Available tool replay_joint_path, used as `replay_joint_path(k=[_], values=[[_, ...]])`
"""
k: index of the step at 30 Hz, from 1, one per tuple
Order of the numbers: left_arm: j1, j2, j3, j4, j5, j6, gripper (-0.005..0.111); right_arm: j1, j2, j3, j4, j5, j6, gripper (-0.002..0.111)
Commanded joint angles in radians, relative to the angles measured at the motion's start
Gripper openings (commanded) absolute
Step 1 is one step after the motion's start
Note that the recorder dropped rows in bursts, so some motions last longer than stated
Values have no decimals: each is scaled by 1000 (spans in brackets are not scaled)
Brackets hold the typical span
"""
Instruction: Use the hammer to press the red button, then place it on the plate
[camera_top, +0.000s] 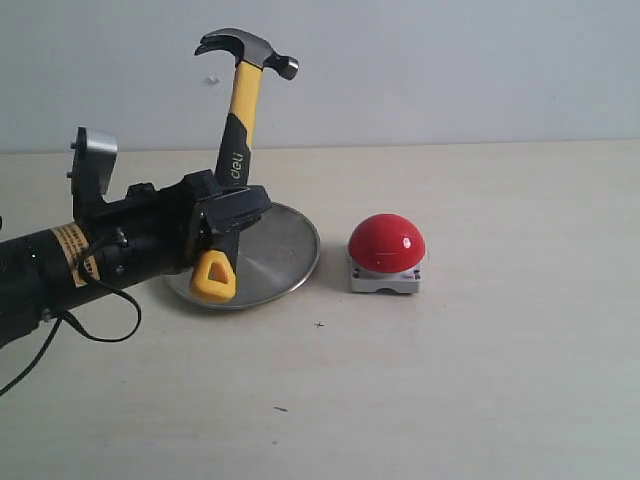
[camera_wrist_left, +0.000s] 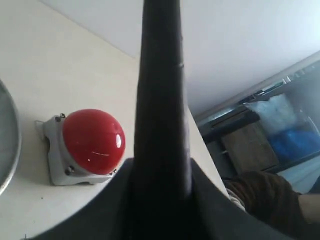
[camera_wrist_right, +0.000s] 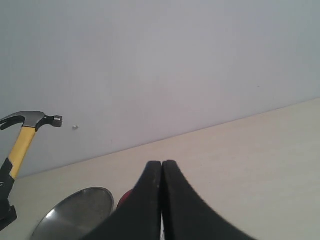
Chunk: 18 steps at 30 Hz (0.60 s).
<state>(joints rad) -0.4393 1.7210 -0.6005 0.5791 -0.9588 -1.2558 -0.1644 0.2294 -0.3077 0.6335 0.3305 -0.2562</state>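
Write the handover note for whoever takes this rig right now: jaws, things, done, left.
Left gripper: jaws shut on the hammer at its black grip, head up, lifted over the plate.
Right gripper: jaws shut, empty.
Red button: on the table, right of the plate in the exterior view, apart from it.
Done: hammer picked up. Whether the button was pressed cannot be told.
Left: press if needed, then lay the hammer on the plate.
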Motion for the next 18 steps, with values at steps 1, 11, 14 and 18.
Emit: replay_joint_path(k=[1, 11, 14, 18], values=[[60, 17, -5, 40, -122, 2, 0, 1, -7, 5, -3, -5, -4, 0], [163, 69, -27, 211, -108, -67, 0, 1, -7, 5, -3, -5, -4, 0], [162, 72, -44, 212, -78, -87, 0, 1, -7, 5, -3, -5, -4, 0], [162, 72, -44, 128, -76, -91, 0, 1, -7, 5, -3, -5, -4, 0]])
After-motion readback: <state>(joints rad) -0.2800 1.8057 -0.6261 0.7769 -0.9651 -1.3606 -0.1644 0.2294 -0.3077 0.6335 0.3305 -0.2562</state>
